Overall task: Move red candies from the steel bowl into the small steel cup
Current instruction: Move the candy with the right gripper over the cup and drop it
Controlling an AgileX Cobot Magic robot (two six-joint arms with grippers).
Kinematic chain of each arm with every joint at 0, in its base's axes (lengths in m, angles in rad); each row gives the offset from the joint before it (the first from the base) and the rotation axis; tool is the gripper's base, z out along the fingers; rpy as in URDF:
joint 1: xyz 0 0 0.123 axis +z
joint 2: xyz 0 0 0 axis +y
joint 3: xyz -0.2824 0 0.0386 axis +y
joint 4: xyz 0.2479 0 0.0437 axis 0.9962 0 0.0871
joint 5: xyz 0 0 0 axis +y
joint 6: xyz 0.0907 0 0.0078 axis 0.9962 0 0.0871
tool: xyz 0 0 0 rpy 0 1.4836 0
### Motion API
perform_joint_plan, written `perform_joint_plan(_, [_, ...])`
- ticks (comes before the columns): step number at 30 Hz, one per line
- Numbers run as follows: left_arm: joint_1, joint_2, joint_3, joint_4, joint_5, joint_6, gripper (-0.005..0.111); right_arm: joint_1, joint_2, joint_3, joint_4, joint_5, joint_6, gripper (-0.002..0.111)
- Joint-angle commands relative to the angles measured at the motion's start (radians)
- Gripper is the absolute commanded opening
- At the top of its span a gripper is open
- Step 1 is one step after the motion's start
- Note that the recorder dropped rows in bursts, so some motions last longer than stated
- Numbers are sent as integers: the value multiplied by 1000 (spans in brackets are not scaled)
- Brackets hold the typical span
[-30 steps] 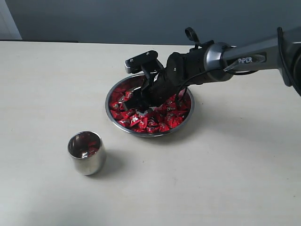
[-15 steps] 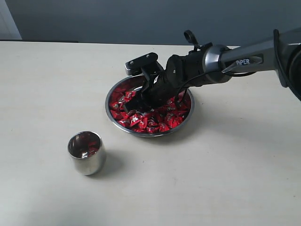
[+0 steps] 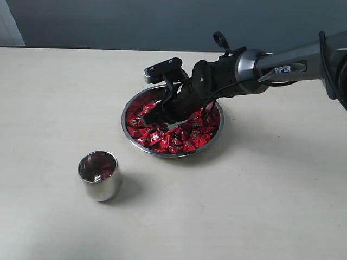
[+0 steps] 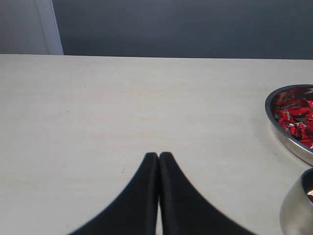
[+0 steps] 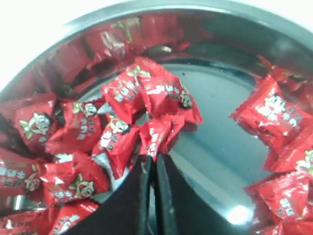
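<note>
Red candies [image 3: 162, 138] in steel bowl [image 3: 124, 130]

Right arm [image 3: 287, 64] reaches in from the right, wrist [image 3: 214, 81] pitched down toward the left. Right gripper [image 5: 154, 159]: fingers pressed together, pinching a red candy [image 5: 157, 134] by its wrapper edge. Left gripper [image 4: 158, 156]: fingers closed, tips touching.

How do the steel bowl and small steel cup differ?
The steel bowl is wide and shallow; the small steel cup is narrow and taller. The bowl holds many red candies; the cup shows little red inside. The right gripper reaches into the bowl, not the cup. Both are shiny steel.
</note>
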Motion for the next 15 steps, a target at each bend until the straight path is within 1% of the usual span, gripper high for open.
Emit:
perform_joint_plan(1, [-5,-5,4,0,-2,-2,0,-1,-86,1,5,-15,0,2])
perform_joint_plan(3, [-5,-5,4,0,-2,-2,0,5,-122,1,5,0,0,1])
perform_joint_plan(7, [-5,-5,4,0,-2,-2,0,30,-192,3,58,111,-4,0])
perform_joint_plan(11, [-5,-5,4,0,-2,-2,0,93,-236,3,57,212,-55,0])
perform_joint_plan(15, [-5,-5,4,0,-2,-2,0,178,-260,3,62,290,-86,0])
